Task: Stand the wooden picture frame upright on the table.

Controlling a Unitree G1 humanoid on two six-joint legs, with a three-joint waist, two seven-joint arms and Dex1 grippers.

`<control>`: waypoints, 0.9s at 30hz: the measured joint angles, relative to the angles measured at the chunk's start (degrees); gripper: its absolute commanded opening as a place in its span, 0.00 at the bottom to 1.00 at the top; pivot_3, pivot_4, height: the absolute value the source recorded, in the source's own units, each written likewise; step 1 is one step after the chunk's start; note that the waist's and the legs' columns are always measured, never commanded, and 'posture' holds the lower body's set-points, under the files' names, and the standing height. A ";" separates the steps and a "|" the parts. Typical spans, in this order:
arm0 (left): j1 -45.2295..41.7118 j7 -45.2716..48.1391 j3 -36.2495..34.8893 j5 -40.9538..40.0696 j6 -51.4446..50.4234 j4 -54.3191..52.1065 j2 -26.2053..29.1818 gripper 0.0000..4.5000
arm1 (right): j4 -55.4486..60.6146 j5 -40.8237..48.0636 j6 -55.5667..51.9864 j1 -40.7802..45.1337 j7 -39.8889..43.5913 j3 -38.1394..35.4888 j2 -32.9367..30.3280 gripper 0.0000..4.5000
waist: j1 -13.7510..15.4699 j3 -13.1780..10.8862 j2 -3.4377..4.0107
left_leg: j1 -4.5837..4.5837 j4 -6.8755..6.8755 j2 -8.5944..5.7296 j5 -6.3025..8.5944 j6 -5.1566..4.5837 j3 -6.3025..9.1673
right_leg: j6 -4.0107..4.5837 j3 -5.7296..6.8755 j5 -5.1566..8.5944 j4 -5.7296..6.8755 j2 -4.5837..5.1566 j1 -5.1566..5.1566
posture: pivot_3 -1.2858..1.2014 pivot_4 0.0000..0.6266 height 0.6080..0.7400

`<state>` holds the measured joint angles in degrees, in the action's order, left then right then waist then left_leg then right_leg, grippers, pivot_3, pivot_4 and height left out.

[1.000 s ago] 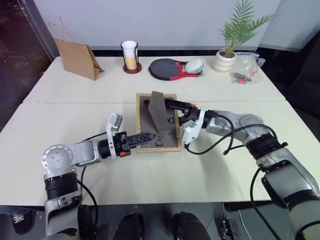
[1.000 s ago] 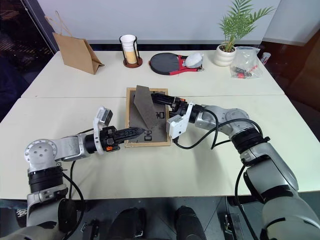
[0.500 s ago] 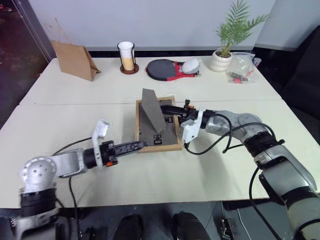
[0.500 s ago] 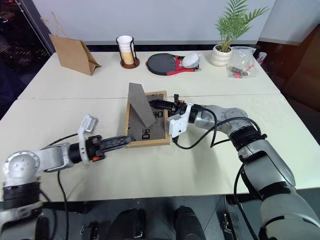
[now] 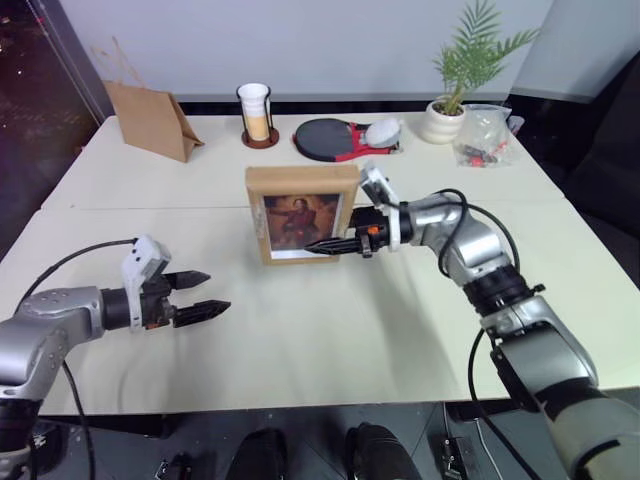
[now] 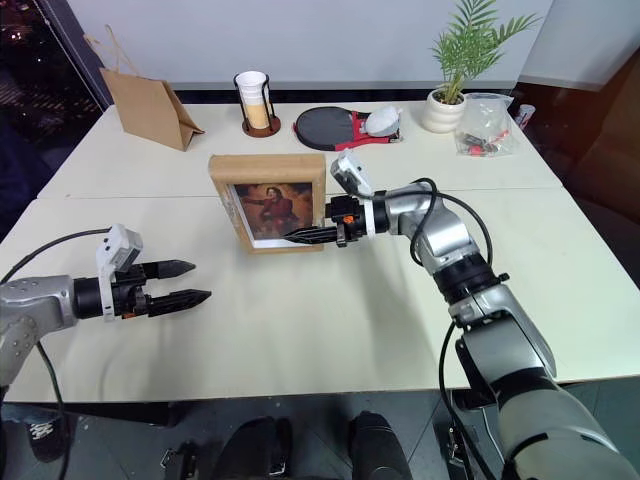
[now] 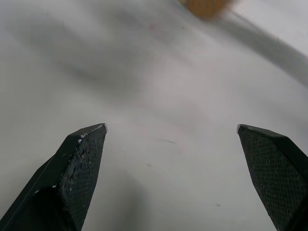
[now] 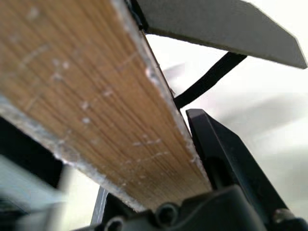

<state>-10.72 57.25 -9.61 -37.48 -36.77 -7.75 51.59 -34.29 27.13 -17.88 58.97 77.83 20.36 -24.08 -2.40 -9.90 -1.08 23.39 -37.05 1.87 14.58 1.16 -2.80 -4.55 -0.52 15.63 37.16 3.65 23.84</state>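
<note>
Now upright, wooden picture frame (image 5: 301,211) in right hand (image 5: 330,245).

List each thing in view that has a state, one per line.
wooden picture frame: upright on the table, portrait facing the camera.
right gripper: shut on the frame's edge.
left gripper: open, empty, apart from the frame.
brown paper bag: standing.

You see the wooden picture frame (image 5: 300,213) upright at picture centre on the table (image 5: 330,330), portrait facing you, near the table's seam.
</note>
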 measured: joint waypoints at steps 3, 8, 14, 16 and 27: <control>-1.23 -0.87 -0.10 0.21 -0.43 -1.03 -1.19 0.99 | -12.61 -3.86 0.69 2.49 3.15 -0.19 4.52 0.25 | -0.15 0.01 0.00 | 0.12 0.11 0.00 0.00 0.01 -0.04 | -0.07 -0.01 -0.04 0.03 0.00 0.22 | 0.52 0.24 1.00; -1.27 -2.63 -0.18 0.20 -1.99 -3.74 -2.23 0.99 | -28.20 -9.57 5.89 3.36 3.45 -2.22 8.93 0.25 | -0.25 0.01 0.01 | 0.63 0.10 0.00 -0.01 0.03 -0.15 | -0.11 -0.01 -0.06 0.06 0.00 0.76 | 0.52 0.24 1.00; -1.27 -4.19 -0.19 -0.46 -4.33 -6.72 -2.94 1.00 | -34.88 -14.29 8.32 5.36 1.87 -5.89 10.90 0.64 | -0.36 0.02 0.01 | 0.50 -0.04 -0.01 -0.04 0.07 -0.16 | -0.12 -0.01 -0.07 0.25 -0.03 0.65 | 0.52 0.24 1.00; -1.26 -4.38 -0.22 -0.64 -5.07 -7.24 -2.94 1.00 | -35.69 -15.61 8.08 5.04 2.07 -6.73 10.77 0.88 | -0.22 0.02 0.01 | 0.50 -0.05 -0.02 -0.04 0.07 -0.16 | -0.11 -0.01 -0.07 0.26 -0.03 0.65 | 0.52 0.24 1.00; -1.54 -3.94 -0.43 -0.54 -6.11 -9.30 -2.48 1.00 | -3.98 -18.12 6.60 -11.22 1.70 -12.42 -9.93 0.99 | 0.60 0.00 0.04 | 0.64 -0.04 -0.05 0.01 -0.02 -0.15 | -0.13 0.01 -0.07 0.10 -0.05 0.67 | 0.52 0.24 1.00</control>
<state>-12.25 53.31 -10.05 -38.02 -42.88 -17.06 49.11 -38.27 9.01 -11.28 47.75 79.52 7.94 -34.01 -1.80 -9.90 -1.04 24.03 -37.09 1.82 14.59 1.14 -2.96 -4.68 -0.51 15.56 37.26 3.60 24.52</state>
